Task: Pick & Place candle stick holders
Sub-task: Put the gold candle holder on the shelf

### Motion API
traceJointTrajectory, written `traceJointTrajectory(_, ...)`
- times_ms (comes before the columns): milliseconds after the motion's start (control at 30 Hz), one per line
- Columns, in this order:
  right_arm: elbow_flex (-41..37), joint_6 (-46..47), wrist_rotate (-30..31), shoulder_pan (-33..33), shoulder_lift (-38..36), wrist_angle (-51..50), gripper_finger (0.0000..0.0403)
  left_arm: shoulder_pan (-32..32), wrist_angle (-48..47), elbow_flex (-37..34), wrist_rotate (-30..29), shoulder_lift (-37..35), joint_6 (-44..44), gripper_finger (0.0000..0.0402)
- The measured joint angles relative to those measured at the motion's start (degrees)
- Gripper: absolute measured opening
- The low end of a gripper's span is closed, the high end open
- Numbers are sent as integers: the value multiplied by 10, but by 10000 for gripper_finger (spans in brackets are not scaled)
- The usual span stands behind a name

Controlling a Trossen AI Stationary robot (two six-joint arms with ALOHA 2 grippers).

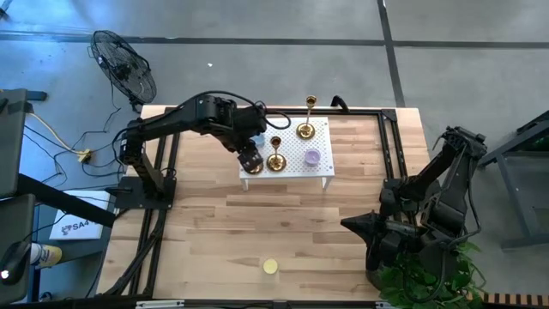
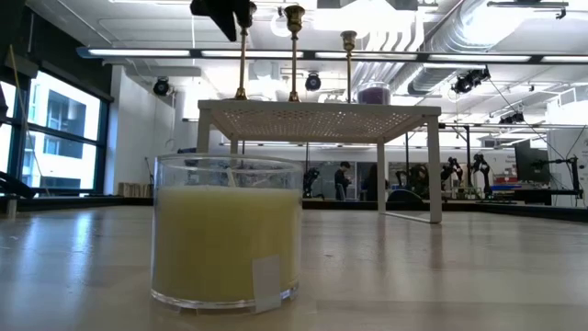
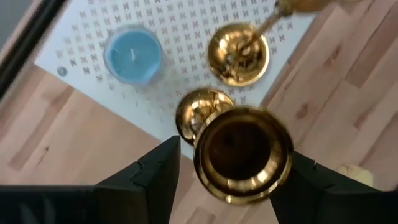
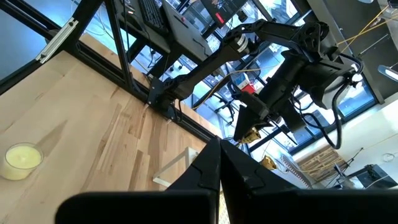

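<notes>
Three gold candle stick holders stand by their round bases on a white perforated stand point(image 1: 322, 142) at the table's far middle: one at the stand's far edge point(image 1: 306, 129), one at its near side point(image 1: 275, 160), and one at its near left corner point(image 3: 242, 155). My left gripper point(image 3: 236, 186) is open above that corner. Its fingers stand on either side of the third holder's top cup, with a gap showing on one side. That holder's base point(image 3: 200, 112) rests on the stand. My right gripper point(image 4: 219, 155) is shut and empty at the table's near right.
A purple candle point(image 1: 312, 157) sits on the stand's right part. A yellow candle in a glass point(image 1: 270, 267) stands near the table's front edge. A black frame point(image 1: 390, 146) borders the table's sides. A fan point(image 1: 124, 64) stands beyond the far left corner.
</notes>
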Motion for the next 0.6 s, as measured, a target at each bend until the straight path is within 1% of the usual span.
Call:
traceJointTrajectory(100,0,0,0,0,0,0,0,0,-17,0,5,0,-1,204)
traceJointTrajectory(333,0,0,0,0,0,0,0,0,-18,0,9,-7,-13,204)
traceJointTrajectory(600,0,0,0,0,0,-2,0,-26,-17,0,11,-31,-17,204)
